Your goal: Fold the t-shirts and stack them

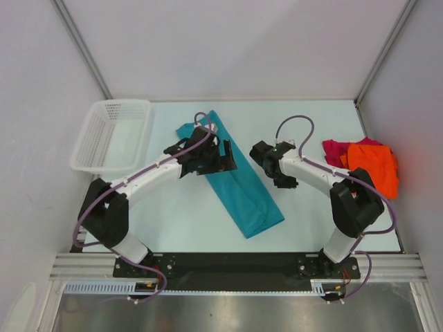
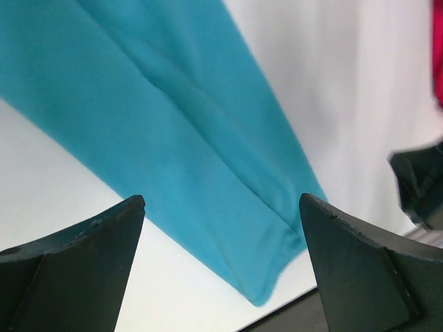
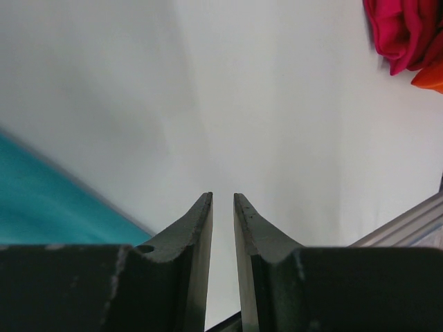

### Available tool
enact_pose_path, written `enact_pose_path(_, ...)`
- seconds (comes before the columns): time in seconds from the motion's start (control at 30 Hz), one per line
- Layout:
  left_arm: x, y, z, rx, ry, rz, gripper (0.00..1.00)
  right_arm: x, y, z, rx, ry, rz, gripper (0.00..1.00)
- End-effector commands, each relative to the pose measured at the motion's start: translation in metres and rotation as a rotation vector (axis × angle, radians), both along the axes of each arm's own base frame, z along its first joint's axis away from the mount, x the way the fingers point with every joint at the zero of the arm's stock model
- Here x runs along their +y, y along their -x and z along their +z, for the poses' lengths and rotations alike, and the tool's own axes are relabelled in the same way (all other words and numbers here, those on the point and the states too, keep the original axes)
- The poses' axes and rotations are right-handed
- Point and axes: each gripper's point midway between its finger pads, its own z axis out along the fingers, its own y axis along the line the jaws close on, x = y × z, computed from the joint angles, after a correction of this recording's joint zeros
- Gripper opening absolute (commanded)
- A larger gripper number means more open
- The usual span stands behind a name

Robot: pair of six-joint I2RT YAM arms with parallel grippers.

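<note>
Jaws spread wide on left gripper [image 1: 227, 158] over teal shirt [image 1: 242, 190] (long strip, lying diagonal); right gripper [image 3: 223, 207] a slit apart, empty, beside it; best pinch both layers squarely.

On my feed the teal-blue t-shirt [image 1: 239, 181] is plain, as are the orange t-shirt [image 1: 377, 169] and magenta-red t-shirt [image 1: 336, 151]. I see a white mesh basket [image 1: 114, 135], a pale tabletop [image 1: 180, 221], a black left tool [image 2: 221, 204] and right tool [image 3: 223, 197], white arms [image 1: 149, 173] and purple cables [image 1: 297, 119].
</note>
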Motion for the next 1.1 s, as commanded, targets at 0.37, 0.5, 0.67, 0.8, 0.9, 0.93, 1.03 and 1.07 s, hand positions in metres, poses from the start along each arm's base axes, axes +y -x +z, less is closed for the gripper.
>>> enact_pose_path(0.37, -0.09, 0.106, -0.007, 0.005, 0.181, -0.214, 0.99, -0.032, -0.038, 0.036, -0.135, -0.149, -0.161, 0.25)
enact_pose_path(0.5, -0.111, 0.127, -0.015, 0.014, 0.208, -0.282, 0.99, -0.041, -0.04, 0.043, -0.15, -0.151, -0.182, 0.25)
enact_pose_path(0.67, -0.134, 0.144, -0.013, 0.008, 0.253, -0.349, 1.0, -0.052, -0.041, 0.051, -0.17, -0.151, -0.203, 0.25)
enact_pose_path(0.8, -0.143, 0.153, -0.021, 0.031, 0.246, -0.379, 1.0, -0.059, -0.039, 0.053, -0.173, -0.147, -0.216, 0.25)
enact_pose_path(0.9, -0.146, 0.161, -0.033, 0.06, 0.249, -0.396, 0.99, -0.064, -0.037, 0.056, -0.178, -0.145, -0.226, 0.25)
enact_pose_path(0.93, -0.147, 0.163, -0.036, 0.073, 0.252, -0.401, 1.0, -0.064, -0.037, 0.057, -0.181, -0.148, -0.229, 0.25)
enact_pose_path(1.03, -0.148, 0.171, -0.049, 0.098, 0.248, -0.411, 1.0, -0.066, -0.035, 0.065, -0.19, -0.149, -0.227, 0.25)
enact_pose_path(1.07, -0.148, 0.174, -0.053, 0.106, 0.244, -0.415, 1.0, -0.067, -0.036, 0.071, -0.201, -0.151, -0.226, 0.25)
